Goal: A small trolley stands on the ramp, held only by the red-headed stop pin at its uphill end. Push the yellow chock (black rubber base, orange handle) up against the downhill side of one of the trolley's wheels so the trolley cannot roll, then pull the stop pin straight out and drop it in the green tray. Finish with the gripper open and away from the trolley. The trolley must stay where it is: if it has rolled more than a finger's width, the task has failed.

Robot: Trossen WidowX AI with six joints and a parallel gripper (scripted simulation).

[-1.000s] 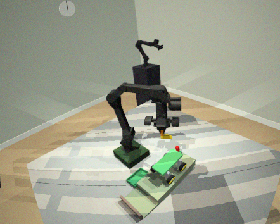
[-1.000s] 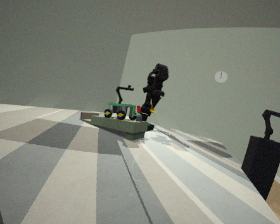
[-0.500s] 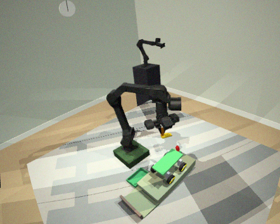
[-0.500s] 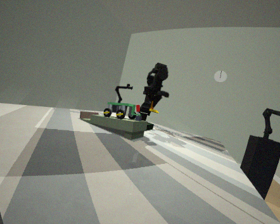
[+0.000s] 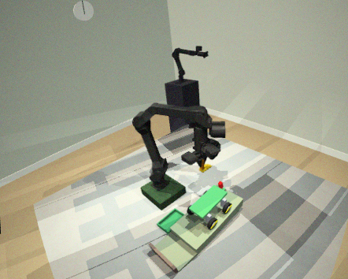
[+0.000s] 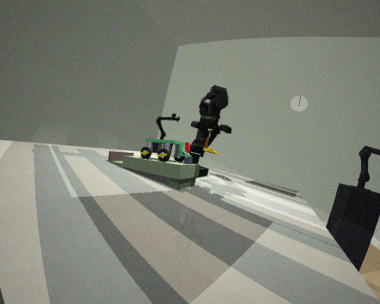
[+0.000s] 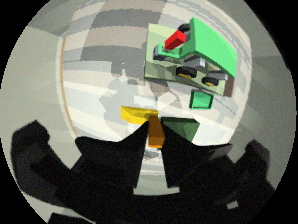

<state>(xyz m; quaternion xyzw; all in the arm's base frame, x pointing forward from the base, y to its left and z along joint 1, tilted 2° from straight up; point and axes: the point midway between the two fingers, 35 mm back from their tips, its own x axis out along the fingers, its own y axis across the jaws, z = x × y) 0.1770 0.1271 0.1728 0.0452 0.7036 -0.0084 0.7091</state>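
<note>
My gripper (image 5: 202, 161) (image 6: 206, 142) (image 7: 153, 124) is shut on the orange handle of the yellow chock (image 5: 204, 168) (image 6: 210, 149) (image 7: 137, 115) and holds it in the air, off the floor, beyond the uphill end of the ramp (image 5: 183, 240) (image 6: 159, 167). The green-topped trolley (image 5: 209, 201) (image 6: 163, 143) (image 7: 213, 46) stands on the ramp on its yellow-hubbed wheels. The red-headed stop pin (image 5: 220, 184) (image 6: 187, 148) (image 7: 177, 36) stands at its uphill end. The green tray (image 5: 160, 225) (image 7: 200, 100) lies beside the ramp, near the arm's base.
The arm's dark green base (image 5: 163, 193) stands left of the ramp. A black pedestal with a camera arm (image 5: 181, 102) (image 6: 352, 215) stands behind. A brown strip (image 5: 161, 256) (image 6: 120, 155) lies at the ramp's foot.
</note>
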